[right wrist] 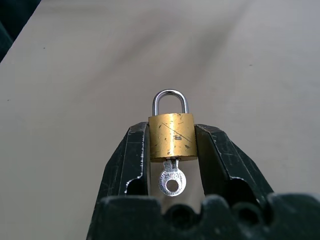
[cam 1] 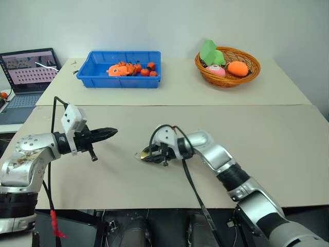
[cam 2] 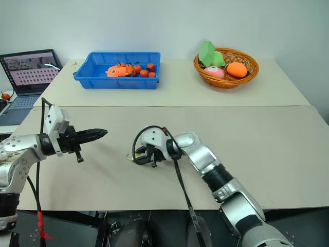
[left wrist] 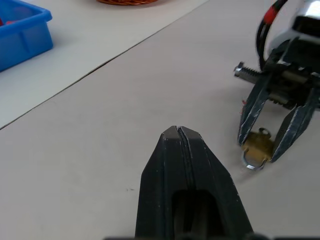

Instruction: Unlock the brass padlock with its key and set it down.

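Right gripper (right wrist: pixel 171 145): grasping the padlock (right wrist: pixel 171 136), key (right wrist: pixel 172 180) in it
Left gripper (cam 1: pixel 114 131): clenched, empty, near the padlock

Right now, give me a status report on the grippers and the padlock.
Left gripper shut, empty. Right gripper shut on padlock, key in its keyhole, shackle looks closed. Nothing in the way on the table.

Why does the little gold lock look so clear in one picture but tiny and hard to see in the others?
In the right wrist view the brass padlock sits close and sharp, scratches visible, key in it, while the table behind goes soft. In the left eye view the right gripper half covers it. In the left wrist view the shut left gripper looms dark in front.
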{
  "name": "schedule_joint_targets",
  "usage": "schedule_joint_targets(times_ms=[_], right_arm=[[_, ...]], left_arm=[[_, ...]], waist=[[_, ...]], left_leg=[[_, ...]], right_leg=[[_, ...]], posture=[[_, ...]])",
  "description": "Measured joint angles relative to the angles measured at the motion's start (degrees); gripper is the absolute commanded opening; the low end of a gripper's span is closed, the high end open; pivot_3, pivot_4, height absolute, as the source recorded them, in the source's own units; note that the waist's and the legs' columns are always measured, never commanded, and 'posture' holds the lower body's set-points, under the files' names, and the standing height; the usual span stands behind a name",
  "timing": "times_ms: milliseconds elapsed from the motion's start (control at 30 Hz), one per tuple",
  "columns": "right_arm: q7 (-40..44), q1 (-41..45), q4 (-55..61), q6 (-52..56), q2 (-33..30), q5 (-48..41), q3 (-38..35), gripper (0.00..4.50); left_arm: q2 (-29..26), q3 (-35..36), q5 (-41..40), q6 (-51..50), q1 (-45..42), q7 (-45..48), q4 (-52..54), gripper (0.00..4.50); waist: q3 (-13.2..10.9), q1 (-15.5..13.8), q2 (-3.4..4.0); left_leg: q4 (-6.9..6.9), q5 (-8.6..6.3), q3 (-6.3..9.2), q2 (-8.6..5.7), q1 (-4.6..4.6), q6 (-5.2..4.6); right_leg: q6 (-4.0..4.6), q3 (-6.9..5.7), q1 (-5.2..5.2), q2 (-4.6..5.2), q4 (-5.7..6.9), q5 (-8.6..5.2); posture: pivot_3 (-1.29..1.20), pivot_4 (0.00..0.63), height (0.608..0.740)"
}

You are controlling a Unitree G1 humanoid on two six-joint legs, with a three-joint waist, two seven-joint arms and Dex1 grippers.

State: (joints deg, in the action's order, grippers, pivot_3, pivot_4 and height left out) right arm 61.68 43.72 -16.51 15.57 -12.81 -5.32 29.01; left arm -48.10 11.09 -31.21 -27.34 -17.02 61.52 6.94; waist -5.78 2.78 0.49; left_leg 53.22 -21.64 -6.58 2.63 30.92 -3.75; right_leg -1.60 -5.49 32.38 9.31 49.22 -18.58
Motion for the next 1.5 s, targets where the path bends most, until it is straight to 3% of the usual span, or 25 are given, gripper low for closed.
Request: schedule_joint_targets(times_ms=[167,367,433,467,633,900,1100,1233,1267,1300,1433,1467,1500], right_arm=[[0.1,1.2,-7.6,-6.1,4.4,3.0,1.4,0.93],[0.1,1.6,-10.0,-10.6,4.6,4.4,1.4,0.93],[-0.3,1.6,-10.4,-11.7,4.7,4.8,1.4,1.93],[-0.7,1.7,-10.8,-12.2,4.7,5.3,1.4,2.09],[-2.7,1.8,-12.0,-13.0,5.1,6.1,-0.2,3.81],[-0.6,-0.7,-6.0,-8.5,2.5,4.5,-1.7,3.81],[0.1,-9.9,13.5,3.5,-5.5,-0.9,-7.6,3.81],[-4.7,-15.5,23.7,11.0,-7.8,-4.0,-12.6,3.85],[-5.9,-16.1,25.3,12.5,-8.0,-4.3,-13.6,3.85],[-6.9,-16.6,26.5,13.4,-8.1,-4.6,-14.4,3.85],[-13.9,-20.7,32.9,19.5,-8.1,-6.4,-19.5,3.85],[-14.5,-21.0,33.2,19.8,-8.1,-6.5,-19.8,3.85],[-17.0,-22.5,34.4,21.2,-8.1,-6.7,-21.0,3.85]], left_arm=[[-0.3,0.0,-1.7,-3.0,0.5,0.4,5.9,0.0],[-0.6,-0.4,-1.9,-4.1,1.1,0.5,6.8,0.0],[-0.7,-0.5,-1.9,-4.1,1.0,0.6,6.8,0.0],[-0.7,-0.8,-1.9,-4.1,1.0,0.7,6.8,0.0],[-0.7,-1.1,-1.9,-4.1,0.3,1.3,6.4,0.0],[-0.7,-3.7,-0.5,-1.6,-1.7,5.6,1.8,0.0],[-0.4,-6.1,2.7,5.5,-4.9,10.6,-7.5,0.0],[0.0,-6.0,3.0,6.2,-8.9,11.2,-10.3,0.88],[0.2,-6.0,2.8,6.1,-9.1,11.5,-10.3,1.53],[0.4,-6.0,2.6,6.0,-9.2,11.8,-10.3,1.63],[0.4,-7.3,1.7,5.6,-8.0,16.1,-10.0,3.25],[0.4,-7.5,1.8,5.6,-7.9,16.4,-10.0,3.32],[0.4,-8.8,2.0,5.9,-7.3,18.1,-10.1,3.99]], waist=[[0.0,-0.1,0.01],[0.0,-0.1,0.02],[0.0,-0.1,0.02],[0.0,-0.1,0.02],[0.0,-0.1,0.02],[0.0,-0.2,0.02],[0.0,-0.4,0.0],[0.0,-0.3,0.0],[0.0,-0.1,0.0],[0.0,-0.1,0.0],[0.0,-0.3,0.0],[0.0,-0.3,-0.01],[0.0,-0.3,-0.01]], left_leg=[[0.0,0.05,0.01,0.0,-0.05,0.1],[0.0,0.08,0.01,0.01,-0.11,0.14],[0.0,0.09,0.01,0.01,-0.12,0.17],[0.0,0.09,0.01,0.0,-0.13,0.17],[-0.01,0.09,0.01,0.0,-0.08,0.17],[0.0,0.09,0.01,-0.02,-0.02,0.17],[0.01,0.09,0.06,0.01,0.02,0.16],[0.0,0.08,0.07,0.01,-0.01,0.15],[0.0,0.08,0.07,0.01,0.0,0.15],[-0.01,0.08,0.07,0.02,-0.01,0.14],[-0.04,0.08,0.07,0.04,-0.01,0.15],[-0.04,0.08,0.07,0.04,-0.01,0.15],[-0.03,0.08,0.07,0.03,-0.01,0.15]], right_leg=[[0.0,0.0,-0.02,0.0,0.05,0.0],[0.0,0.02,-0.03,-0.01,0.11,0.0],[0.0,0.02,-0.04,-0.01,0.11,0.0],[0.0,0.02,-0.04,0.0,0.12,0.0],[0.01,0.02,-0.02,0.0,0.45,0.0],[0.0,0.01,0.01,0.01,0.45,-0.01],[0.03,-0.05,0.01,0.02,0.34,-0.03],[0.03,-0.03,-0.05,0.02,0.02,-0.03],[0.04,-0.02,-0.04,0.01,0.02,-0.02],[0.04,-0.02,-0.03,0.0,0.02,-0.03],[0.08,-0.05,-0.03,0.0,0.02,-0.05],[0.08,-0.05,-0.03,0.0,0.02,-0.05],[0.08,-0.05,-0.04,0.01,0.02,-0.05]], posture=[[0.0,0.15,0.644],[0.0,0.15,0.644],[0.0,0.15,0.644],[0.0,0.15,0.644],[0.0,0.15,0.644],[0.0,0.15,0.644],[0.0,0.15,0.644],[0.0,0.15,0.644],[0.0,0.15,0.644],[0.0,0.15,0.644],[0.0,0.15,0.644],[0.0,0.15,0.644],[0.0,0.15,0.644]])
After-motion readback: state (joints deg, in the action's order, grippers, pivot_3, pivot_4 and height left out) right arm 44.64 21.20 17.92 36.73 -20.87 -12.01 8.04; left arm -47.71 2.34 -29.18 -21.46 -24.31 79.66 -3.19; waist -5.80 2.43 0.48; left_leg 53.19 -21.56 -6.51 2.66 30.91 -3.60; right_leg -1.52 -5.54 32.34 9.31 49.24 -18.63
